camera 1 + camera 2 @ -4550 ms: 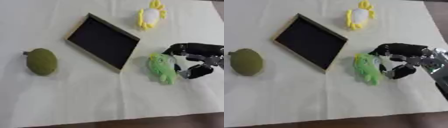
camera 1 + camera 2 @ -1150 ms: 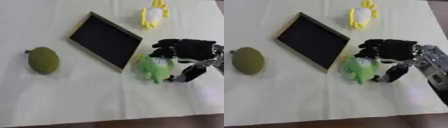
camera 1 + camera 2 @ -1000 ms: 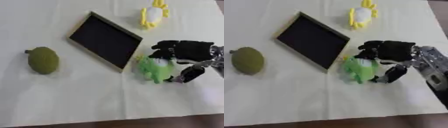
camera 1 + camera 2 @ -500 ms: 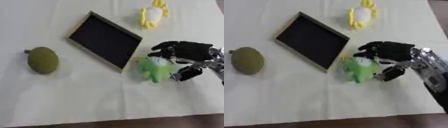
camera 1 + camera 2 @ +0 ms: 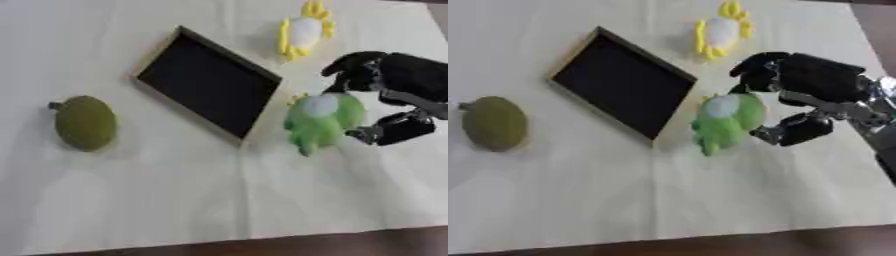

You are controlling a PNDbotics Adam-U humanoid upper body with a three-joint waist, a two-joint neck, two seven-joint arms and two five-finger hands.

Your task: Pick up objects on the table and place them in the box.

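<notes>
The green plush toy [image 5: 320, 121] is held just above the worktop [image 5: 219, 200] right of centre, just beside the near right corner of the box [image 5: 208, 88]. It has a pale patch on its upper part and stubby limbs pointing toward the near edge. My right hand [image 5: 802, 95] comes in from the right edge and is curled round the toy: my fingers [image 5: 754, 67] arch over its far side, and my thumb [image 5: 796, 130] presses in at its right flank, so the toy sits pinched between them. It is lifted clear of the cloth.

The box is a shallow, dark-lined tray with a thin wooden rim, set askew so that one corner points to the far edge and another toward the toy. It holds nothing that I can see.

Toward the far right corner, beyond my hand, lies a yellow and white plush toy [image 5: 304, 29], apart from my fingers and from the box. Near the left edge, well apart from the rest, sits an olive-green rounded object [image 5: 84, 122] with a short stub at its far left end.

The worktop is covered with a pale cream cloth; a dark strip shows along its near edge. My left hand shows in neither view.
</notes>
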